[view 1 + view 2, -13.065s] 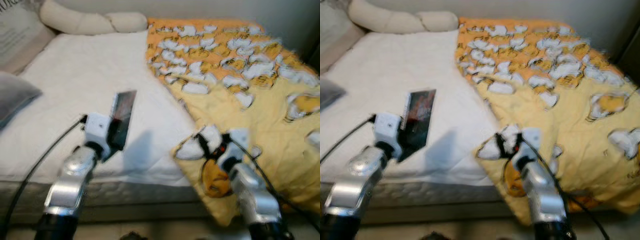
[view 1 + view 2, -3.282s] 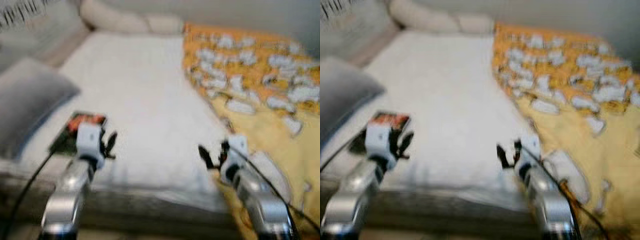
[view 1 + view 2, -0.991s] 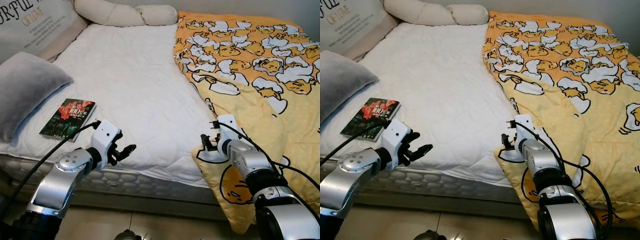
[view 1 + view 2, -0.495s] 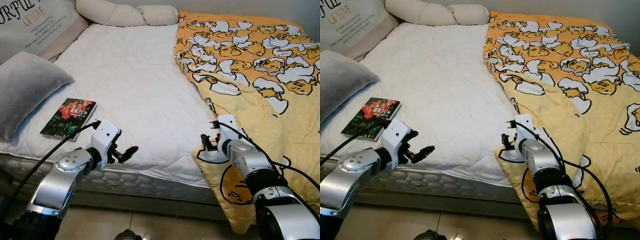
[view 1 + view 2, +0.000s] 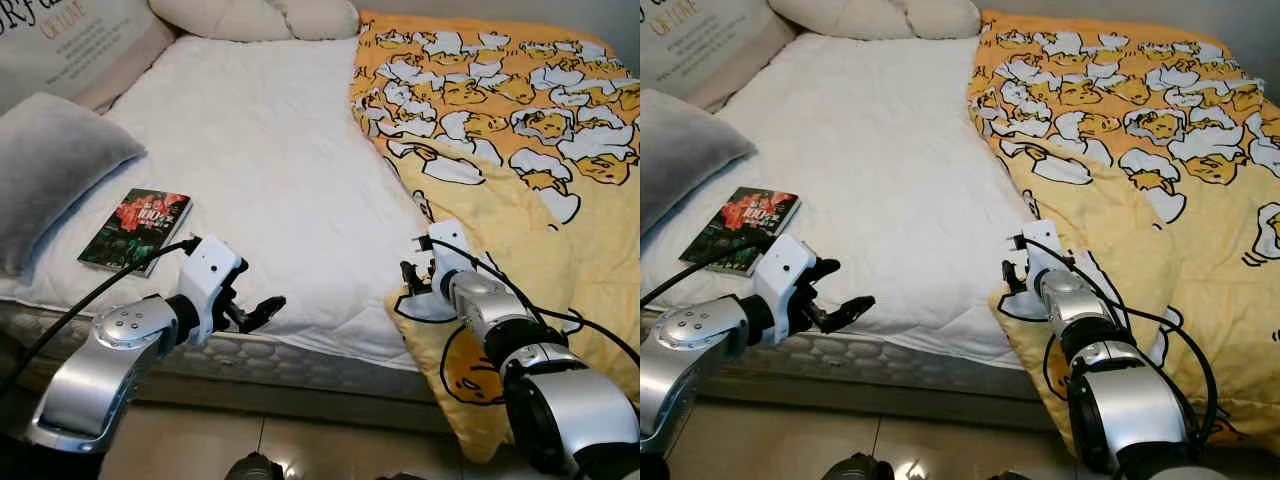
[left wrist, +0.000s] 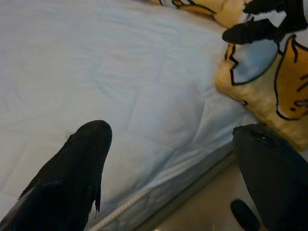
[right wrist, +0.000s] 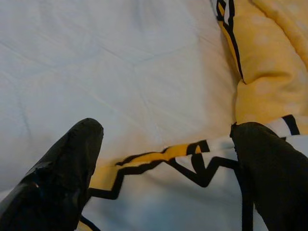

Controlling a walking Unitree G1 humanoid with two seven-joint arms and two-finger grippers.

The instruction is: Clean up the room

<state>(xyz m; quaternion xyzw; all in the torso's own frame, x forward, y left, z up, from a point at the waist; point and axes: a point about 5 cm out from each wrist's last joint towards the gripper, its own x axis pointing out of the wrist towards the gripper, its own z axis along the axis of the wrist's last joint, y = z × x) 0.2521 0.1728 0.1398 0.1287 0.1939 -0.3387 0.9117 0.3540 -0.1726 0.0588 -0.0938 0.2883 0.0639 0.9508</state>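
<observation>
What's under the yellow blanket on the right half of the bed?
The yellow blanket covers the right half of the mattress and drapes over its front edge toward the floor. Whatever lies beneath is hidden. The right gripper, open, is at its folded corner.

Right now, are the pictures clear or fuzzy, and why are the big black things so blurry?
Both eye views are sharp and evenly lit: the book cover and the yellow blanket print look crisp. In the left wrist view and the right wrist view, the black fingers sit so close to the camera that they look soft, while the white sheet behind stays clearer.
</observation>
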